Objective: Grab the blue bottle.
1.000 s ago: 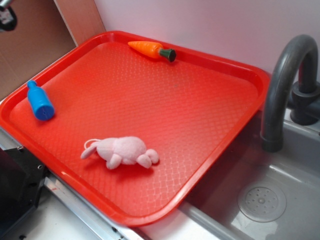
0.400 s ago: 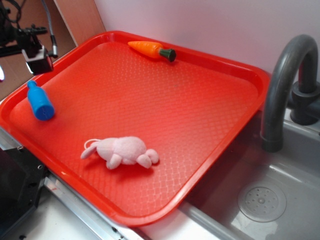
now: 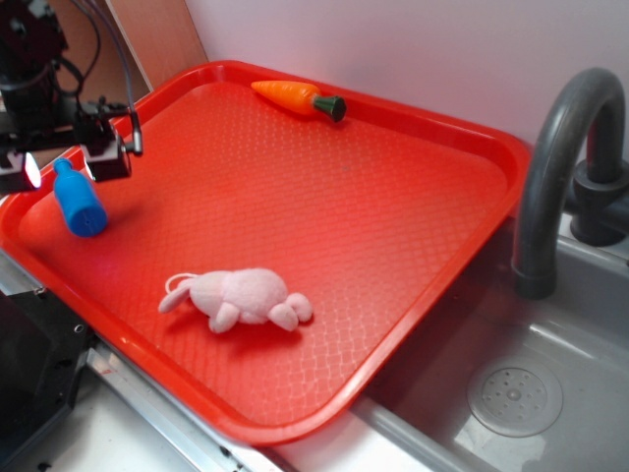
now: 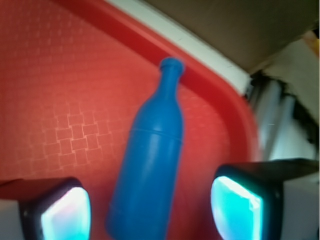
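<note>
The blue bottle [image 3: 79,202] lies on its side near the left rim of the red tray [image 3: 393,128], its neck pointing toward the rim. My gripper [image 3: 67,165] hangs above the bottle's neck end, open, one finger on each side. In the wrist view the blue bottle [image 4: 150,165] lies between the two fingertips [image 4: 67,212], with a gap on both sides, and my gripper [image 4: 150,210] is open around it without touching it.
A pink plush bunny [image 3: 241,297] lies at the front of the tray. An orange toy carrot [image 3: 295,98] lies at the back rim. A grey faucet [image 3: 560,167] and sink [image 3: 521,393] stand to the right. A brown wall panel [image 3: 98,49] is behind the arm.
My gripper has come in from the upper left and moved down and right. It now hangs over the blue bottle with its fingers astride it. The bottle, bunny and carrot have not moved.
</note>
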`<state>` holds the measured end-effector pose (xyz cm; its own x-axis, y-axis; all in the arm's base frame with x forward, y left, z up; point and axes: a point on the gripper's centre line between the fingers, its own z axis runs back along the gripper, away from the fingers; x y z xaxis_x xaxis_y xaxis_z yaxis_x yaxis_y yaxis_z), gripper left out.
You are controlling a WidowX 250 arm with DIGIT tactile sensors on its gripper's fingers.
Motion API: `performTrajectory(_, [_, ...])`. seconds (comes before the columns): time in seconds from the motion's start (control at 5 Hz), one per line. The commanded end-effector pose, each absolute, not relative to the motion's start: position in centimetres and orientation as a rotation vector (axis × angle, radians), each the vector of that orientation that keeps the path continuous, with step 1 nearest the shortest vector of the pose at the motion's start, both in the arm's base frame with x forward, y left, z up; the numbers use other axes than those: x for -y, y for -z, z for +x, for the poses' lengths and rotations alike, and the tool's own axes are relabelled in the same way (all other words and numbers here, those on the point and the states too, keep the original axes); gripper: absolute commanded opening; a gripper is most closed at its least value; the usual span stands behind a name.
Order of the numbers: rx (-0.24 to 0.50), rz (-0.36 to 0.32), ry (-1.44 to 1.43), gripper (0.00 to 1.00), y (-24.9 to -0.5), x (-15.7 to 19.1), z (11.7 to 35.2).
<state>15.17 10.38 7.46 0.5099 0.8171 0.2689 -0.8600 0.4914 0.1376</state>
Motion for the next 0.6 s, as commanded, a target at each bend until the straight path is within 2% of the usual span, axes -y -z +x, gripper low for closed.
performTrajectory(0.0, [0.227,0.27,-1.093,1.0,-5.7,-11.5,13.8])
performTrajectory(0.2, [0.238,0.256,-1.108,1.0,-5.0,-11.6,14.0])
performTrajectory(0.4, [0.25,0.272,-1.142,1.0,-4.4,-11.7,13.7])
